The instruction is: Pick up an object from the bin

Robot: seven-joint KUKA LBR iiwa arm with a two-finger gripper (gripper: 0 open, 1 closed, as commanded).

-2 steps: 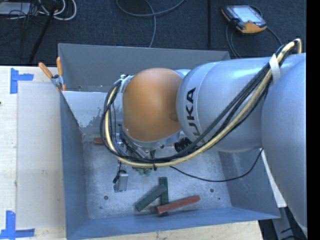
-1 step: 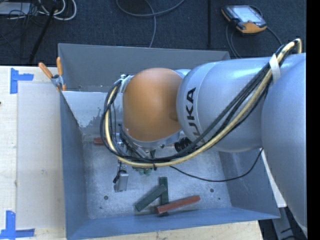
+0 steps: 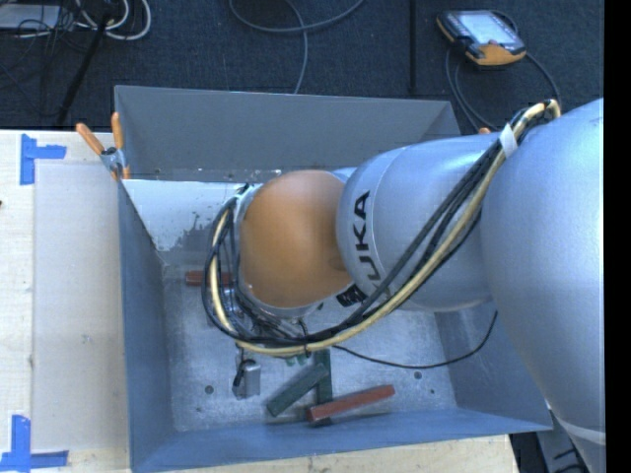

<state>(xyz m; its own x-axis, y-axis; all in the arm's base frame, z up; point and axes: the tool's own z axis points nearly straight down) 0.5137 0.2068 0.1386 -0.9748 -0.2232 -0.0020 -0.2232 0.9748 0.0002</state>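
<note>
Since the orange cover point(image 3: 291, 235) hides most of the end effector point(image 3: 245, 374), low in the bin point(image 3: 286, 131), its state cannot be told. No grasp shows yet. Just beside it lie a dark green bar point(image 3: 301, 387) and a red bar point(image 3: 350, 404).

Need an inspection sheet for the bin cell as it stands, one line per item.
surface: grey metal bin, floor scuffed and mostly bare.
job's things: red-brown bar and dark green bar lying together near the front wall; reddish piece at left, half hidden behind the cables.
clutter: orange-handled pliers at the bin's back left corner.
grippers: tool low over the floor, behind the bars, mostly hidden under the orange cover; state unreadable.
cables: yellow and black bundle along the arm, looping under the cover; thin black wire over the floor at right.
surroundings: dark carpet with cords; handheld device behind the bin.
</note>
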